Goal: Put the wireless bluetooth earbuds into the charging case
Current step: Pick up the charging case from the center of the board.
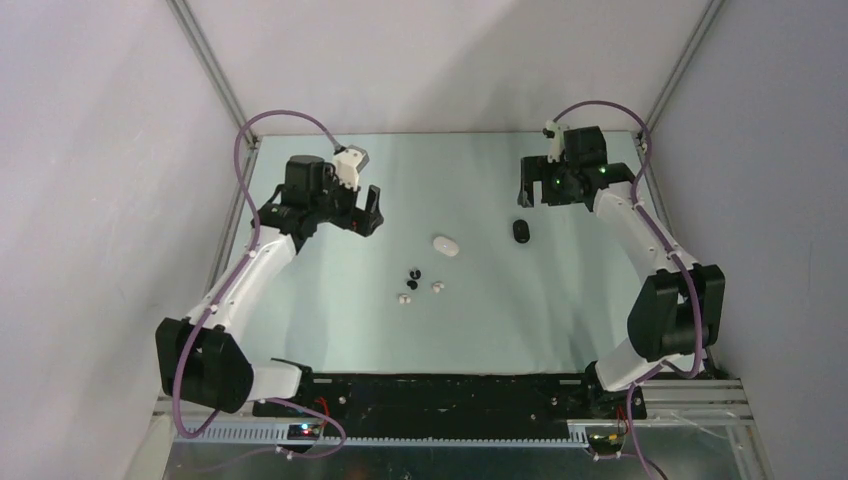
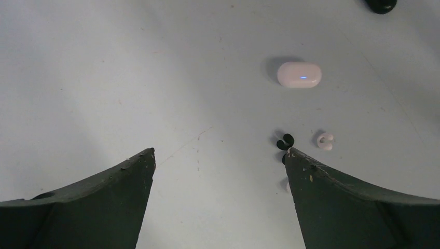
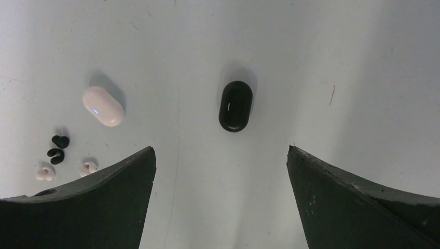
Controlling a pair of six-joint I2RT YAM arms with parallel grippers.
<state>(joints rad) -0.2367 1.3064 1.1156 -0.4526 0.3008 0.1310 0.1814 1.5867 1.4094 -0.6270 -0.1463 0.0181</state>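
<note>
Four tiny earbuds lie mid-table: two black earbuds [image 1: 414, 277] and two white earbuds [image 1: 437, 287], the second white one at lower left [image 1: 404, 298]. A closed white oval case [image 1: 445, 245] and a closed black oval case [image 1: 520, 231] lie behind them. My left gripper [image 1: 358, 213] is open and empty, left of the buds. My right gripper [image 1: 540, 193] is open and empty, just behind the black case. The left wrist view shows the white case [image 2: 299, 74], a black bud [image 2: 285, 141] and a white bud [image 2: 325, 140]. The right wrist view shows the black case [image 3: 235, 106], the white case [image 3: 103, 106] and all the buds [image 3: 60, 141].
The pale table [image 1: 330, 320] is walled by grey panels on the left, the right and the back. The arm bases stand at the near edge. In the left wrist view the right finger [image 2: 332, 192] partly hides the other two buds.
</note>
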